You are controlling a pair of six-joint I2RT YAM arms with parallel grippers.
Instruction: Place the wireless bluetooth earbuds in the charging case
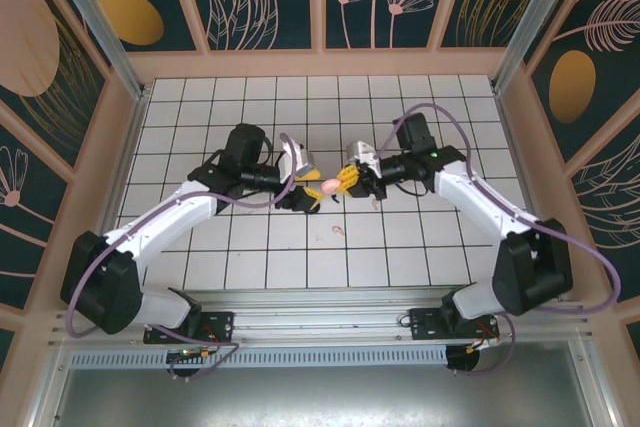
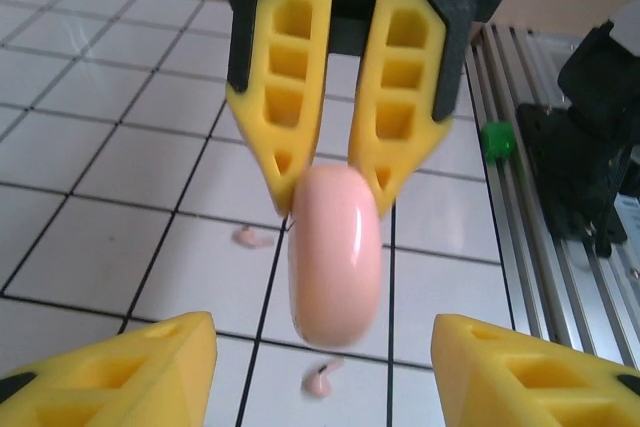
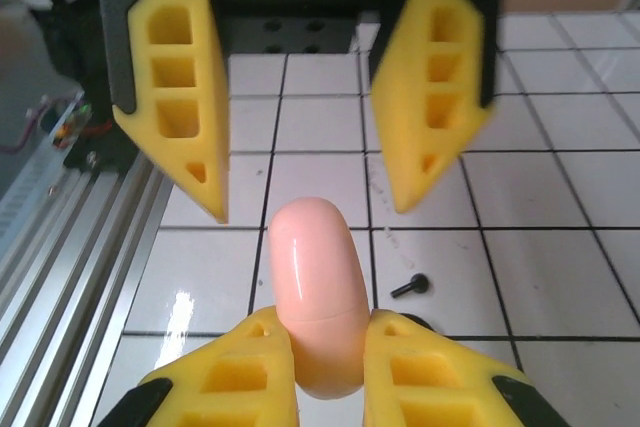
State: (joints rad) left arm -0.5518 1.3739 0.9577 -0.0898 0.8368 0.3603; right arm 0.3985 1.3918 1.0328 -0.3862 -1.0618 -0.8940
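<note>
- While the pink case [image 3: 315, 287] is pinched tight at bottom centre by the right gripper [image 3: 326, 332], nothing is held by the left gripper [image 3: 310, 205], spread wide.
- Gripped at one end only, the case could be twisted loose if knocked.
- A pink earbud [image 2: 250, 238] and, seemingly, a black earbud [image 3: 410, 287] are left mid-frame on the tiles [image 2: 100, 177].

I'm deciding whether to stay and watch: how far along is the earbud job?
Nothing looks done yet. In hand: the right gripper clamps the pink case, which looks shut; the left gripper stands open either side of its free end. Left: two pink buds and a black bud lie loose on the tiles, so opening the case and inserting them remain.
</note>
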